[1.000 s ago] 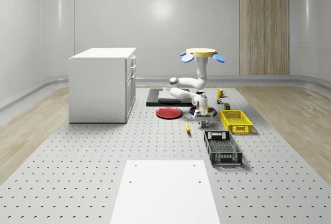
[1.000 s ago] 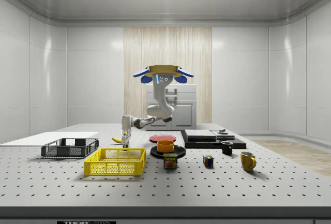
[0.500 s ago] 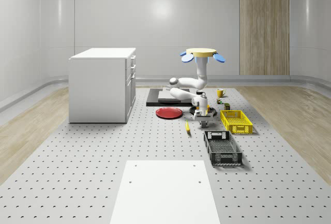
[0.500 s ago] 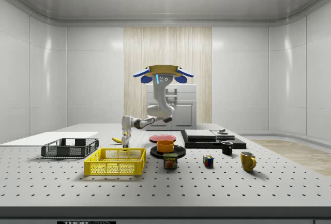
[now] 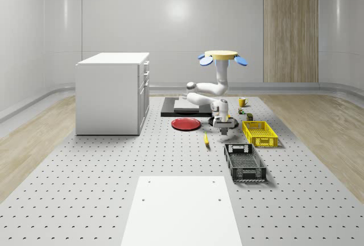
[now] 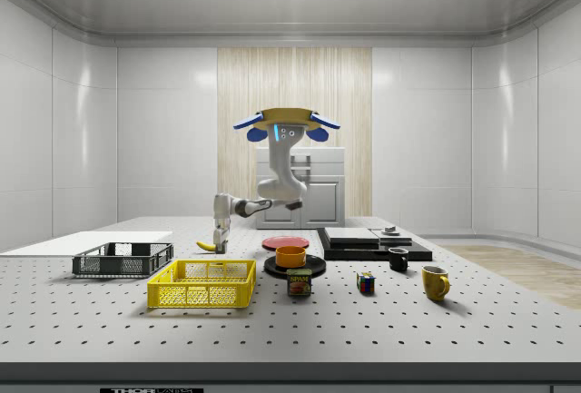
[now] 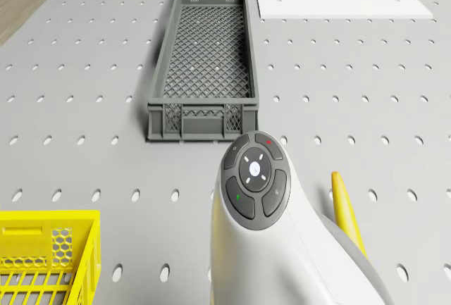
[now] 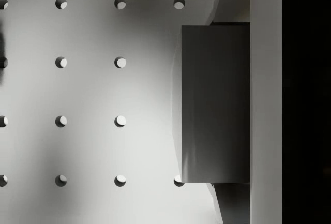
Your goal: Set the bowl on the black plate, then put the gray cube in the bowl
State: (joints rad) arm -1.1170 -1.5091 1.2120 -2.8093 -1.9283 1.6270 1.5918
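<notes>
Side view shows the drone [image 6: 286, 125] hovering over the worktop [image 6: 454, 320], arm stretched out so the end effector [image 6: 221, 234] hangs just above the surface. The plate [image 6: 313, 266] sits to the side view's right of the end effector, well apart. The bowl [image 6: 290, 255] already rests on it, so that step looks done. In the wrist view only a finger shows over the bare worktop, with no cube held. Compared with a second ago, drone and end effector are both higher.
</notes>
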